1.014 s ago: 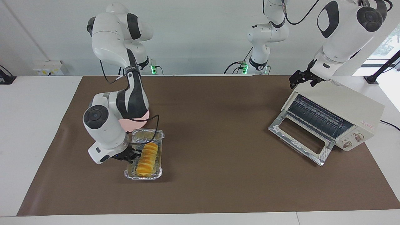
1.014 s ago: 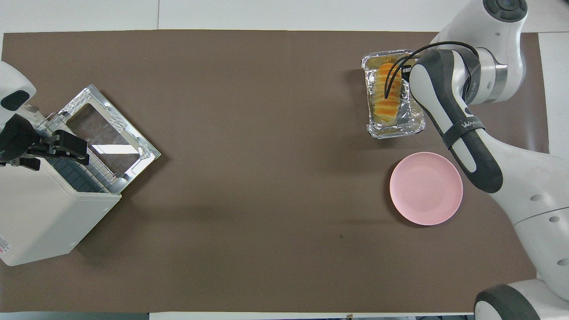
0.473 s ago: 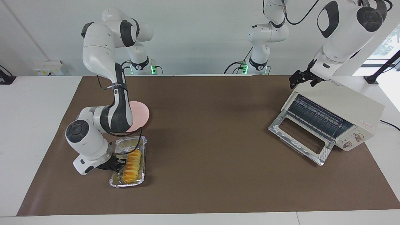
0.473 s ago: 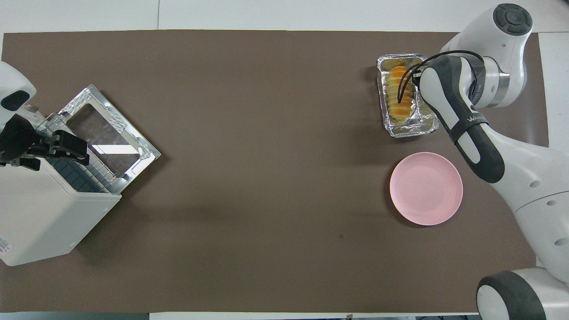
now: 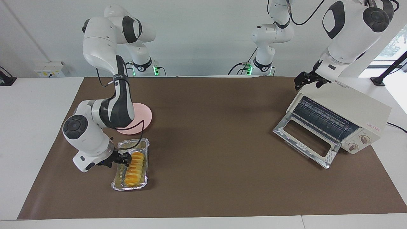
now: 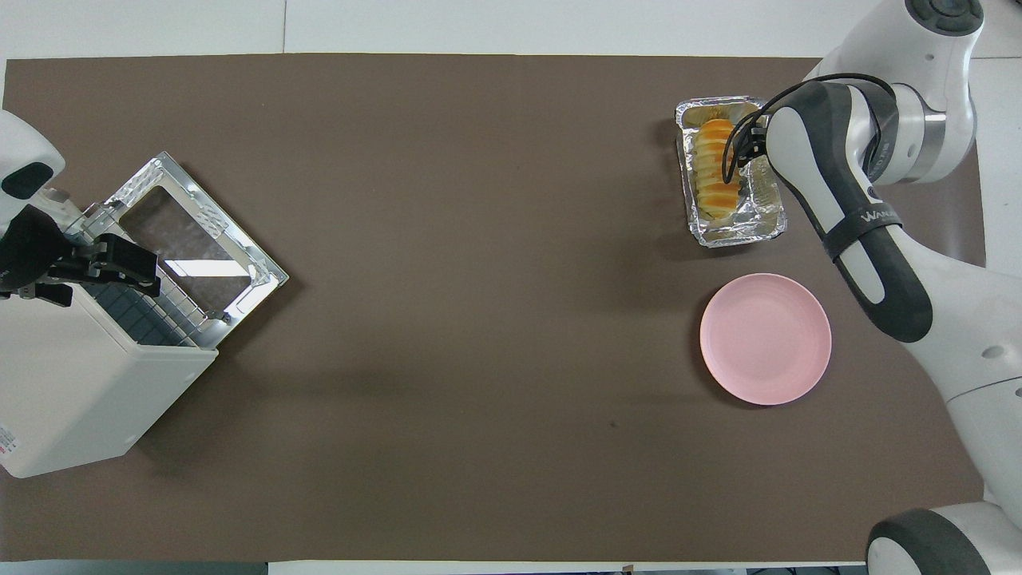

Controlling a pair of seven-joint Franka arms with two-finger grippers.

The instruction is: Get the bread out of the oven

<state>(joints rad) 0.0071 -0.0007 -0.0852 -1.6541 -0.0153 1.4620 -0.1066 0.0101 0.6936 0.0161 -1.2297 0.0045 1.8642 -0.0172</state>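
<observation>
Foil tray (image 5: pixel 118 185) stopped sliding, my right gripper (image 5: pixel 124 158) lifted slightly, beside ridged golden bread (image 5: pixel 134 168) in crinkled tray; fingers unreadable. Left gripper (image 5: pixel 306 79) waits over boxy oven (image 5: pixel 349 106), fingers unreadable

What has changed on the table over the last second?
The right gripper dragged the foil tray, with the bread in it, toward the right arm's end of the table, then stopped; it has since lifted a little at the tray's edge. The plate, open oven and left gripper over the oven stayed put.
</observation>
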